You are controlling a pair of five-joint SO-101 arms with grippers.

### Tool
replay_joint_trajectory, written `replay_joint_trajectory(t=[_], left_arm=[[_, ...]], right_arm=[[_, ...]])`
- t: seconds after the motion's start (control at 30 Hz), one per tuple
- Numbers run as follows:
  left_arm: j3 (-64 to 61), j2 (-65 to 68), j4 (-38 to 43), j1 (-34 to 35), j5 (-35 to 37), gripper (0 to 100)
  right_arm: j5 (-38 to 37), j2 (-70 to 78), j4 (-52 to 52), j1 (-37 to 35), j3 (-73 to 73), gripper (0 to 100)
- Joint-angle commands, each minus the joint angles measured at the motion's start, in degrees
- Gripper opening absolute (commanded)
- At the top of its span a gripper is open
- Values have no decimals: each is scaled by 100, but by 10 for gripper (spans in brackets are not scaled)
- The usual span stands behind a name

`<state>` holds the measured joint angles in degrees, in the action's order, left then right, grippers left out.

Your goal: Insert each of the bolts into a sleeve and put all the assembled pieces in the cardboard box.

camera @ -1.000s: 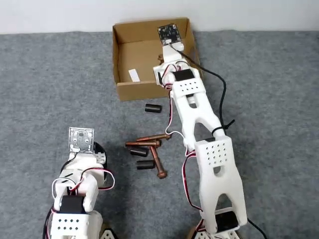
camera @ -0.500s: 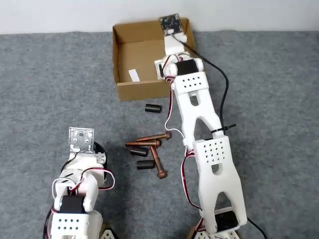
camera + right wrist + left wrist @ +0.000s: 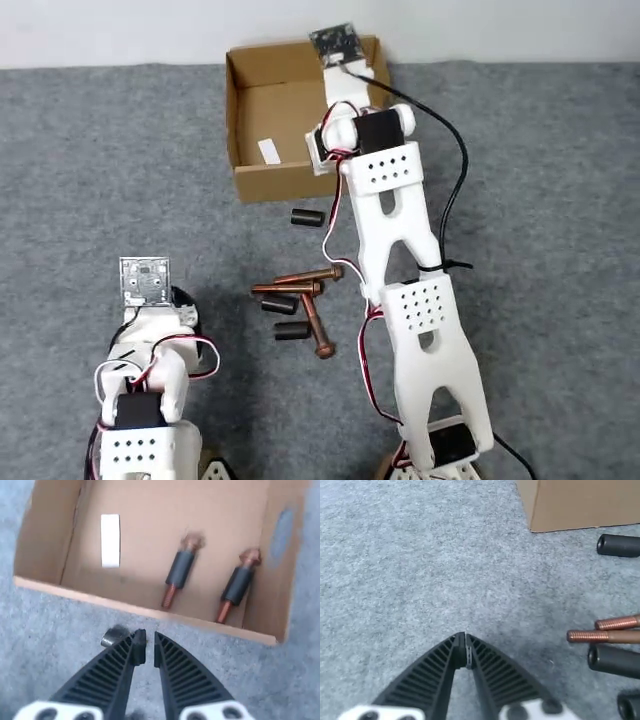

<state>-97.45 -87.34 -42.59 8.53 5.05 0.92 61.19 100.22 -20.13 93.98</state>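
Note:
The cardboard box (image 3: 250, 110) stands at the table's far side. Two bolts with sleeves on them (image 3: 180, 572) (image 3: 239, 585) lie on its floor. My right gripper (image 3: 146, 645) hangs just outside the box's near wall (image 3: 150, 611), shut to a thin slit and holding nothing. A loose black sleeve (image 3: 112, 636) lies by its tips. Three copper bolts (image 3: 300, 282) and two more sleeves (image 3: 280, 305) (image 3: 291, 331) lie mid-table. My left gripper (image 3: 465, 647) is shut and empty over bare carpet, left of the bolts (image 3: 602, 636).
Grey carpet covers the table. A white label (image 3: 110, 540) is stuck to the box floor. The right arm (image 3: 395, 230) stretches from the near edge to the box, just right of the loose parts. The left arm (image 3: 145, 390) sits at the near left.
The right arm's wrist has lifted and swung away from the box's far wall. The left arm has shifted a little left.

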Motion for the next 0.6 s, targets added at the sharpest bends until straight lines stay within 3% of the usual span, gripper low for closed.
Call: replay_joint_trajectory(t=[0.0,0.33,0.57], left_arm=[[57,-62,62,26,-70,6],[57,-62,70,26,-70,6],[57,-62,70,35,-70,6]], right_arm=[[387,-409,251,-57,237,8],[510,-1095,295,-576,0,8],[993,-2360,286,-787,-2303,8]])
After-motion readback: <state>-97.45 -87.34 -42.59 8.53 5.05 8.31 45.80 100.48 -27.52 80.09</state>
